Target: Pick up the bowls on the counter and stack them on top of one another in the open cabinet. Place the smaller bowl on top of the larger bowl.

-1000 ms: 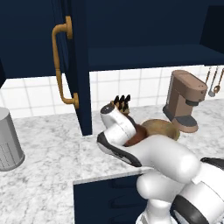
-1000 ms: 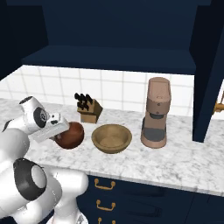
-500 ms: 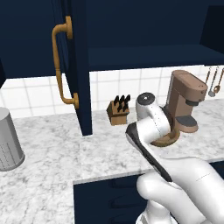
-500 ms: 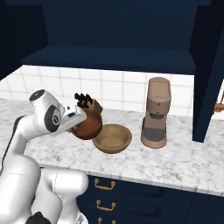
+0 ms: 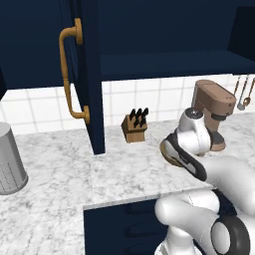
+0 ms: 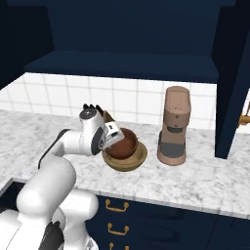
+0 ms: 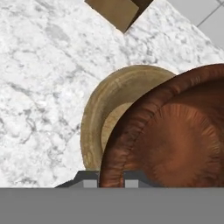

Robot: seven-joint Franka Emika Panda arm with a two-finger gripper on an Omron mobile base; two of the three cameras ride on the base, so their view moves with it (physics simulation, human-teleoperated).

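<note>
My gripper (image 7: pixel 108 179) is shut on the rim of the small dark reddish-brown bowl (image 7: pixel 175 144), one finger on each side of the rim. This bowl (image 6: pixel 122 143) hangs tilted just over the wide light tan bowl (image 6: pixel 131 160), which rests on the marble counter (image 6: pixel 205 180). The tan bowl (image 7: pixel 103 113) shows partly from under the dark one; whether the two touch I cannot tell. The gripper (image 6: pixel 111 140) is at the dark bowl's left side. The navy cabinet (image 5: pixel 169 62) stands open above the counter, its door with the brass handle (image 5: pixel 69 74) swung out to the left.
A brown coffee machine (image 6: pixel 173 127) stands just right of the bowls. A knife block (image 5: pixel 135 127) is at the back wall. At the far left sits a grey canister (image 5: pixel 7 159). Utensils (image 5: pixel 241 94) hang on the wall at the right. Navy drawers (image 6: pixel 122 215) lie below.
The arm has swung right and carried the dark bowl from the counter left of the tan bowl to a spot over it. The tan bowl has stayed put.
</note>
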